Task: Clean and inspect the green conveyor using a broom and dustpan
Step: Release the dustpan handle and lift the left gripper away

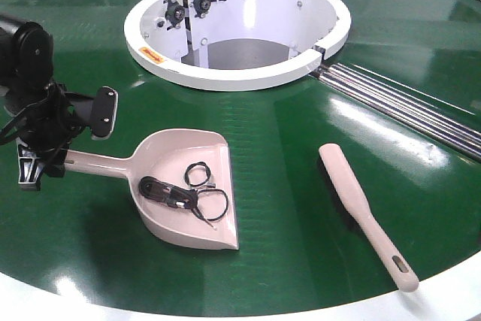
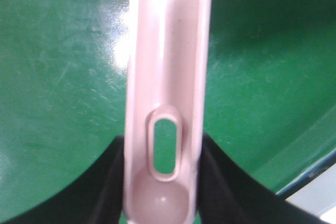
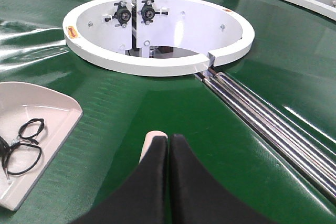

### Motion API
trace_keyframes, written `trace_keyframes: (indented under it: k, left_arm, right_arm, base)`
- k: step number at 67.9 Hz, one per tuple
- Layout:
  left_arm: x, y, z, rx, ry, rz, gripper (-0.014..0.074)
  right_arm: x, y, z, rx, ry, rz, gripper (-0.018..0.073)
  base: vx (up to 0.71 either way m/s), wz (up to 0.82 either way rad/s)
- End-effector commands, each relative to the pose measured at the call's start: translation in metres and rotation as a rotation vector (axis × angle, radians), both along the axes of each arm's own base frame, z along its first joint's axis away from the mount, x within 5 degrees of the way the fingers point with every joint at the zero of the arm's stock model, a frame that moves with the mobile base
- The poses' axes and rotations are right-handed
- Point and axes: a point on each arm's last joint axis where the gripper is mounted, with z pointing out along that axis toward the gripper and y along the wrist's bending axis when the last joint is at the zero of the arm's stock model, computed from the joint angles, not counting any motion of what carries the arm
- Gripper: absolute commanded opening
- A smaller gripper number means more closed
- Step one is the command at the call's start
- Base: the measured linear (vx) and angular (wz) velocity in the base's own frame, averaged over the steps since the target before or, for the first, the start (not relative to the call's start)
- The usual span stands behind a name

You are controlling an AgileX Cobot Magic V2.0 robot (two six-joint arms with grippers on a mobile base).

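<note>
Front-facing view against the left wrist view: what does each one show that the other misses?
Only the front-facing view shows the broom lying on the belt, the white ring hub, the silver rollers and black cords lying in the dustpan. Only the left wrist view shows, close up, the slot hole in the dustpan's handle, with dark fingers on either side. Both show that handle and the green conveyor.
</note>
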Motion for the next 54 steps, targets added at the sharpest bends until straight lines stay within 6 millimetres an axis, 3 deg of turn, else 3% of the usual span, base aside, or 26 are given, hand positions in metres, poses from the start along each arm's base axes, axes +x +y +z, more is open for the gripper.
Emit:
trace_keyframes:
  k: [1,54]
  left_arm:
    - [-0.0033,-0.0037,0.0241,-0.034,-0.077,-0.008,-0.0006]
    - [-0.003,-0.0037,0.0242,-0.035,-0.082,-0.005,0.0018]
  right_arm:
    - [0.0012,-0.0007,0.0154,0.019,-0.097,-0.009,-0.0008]
    - [0.001,-0.0005,0.0156,0.017,-0.099,-0.007,-0.0008]
  base:
    - [0.0,0.0]
    - [0.0,0.0]
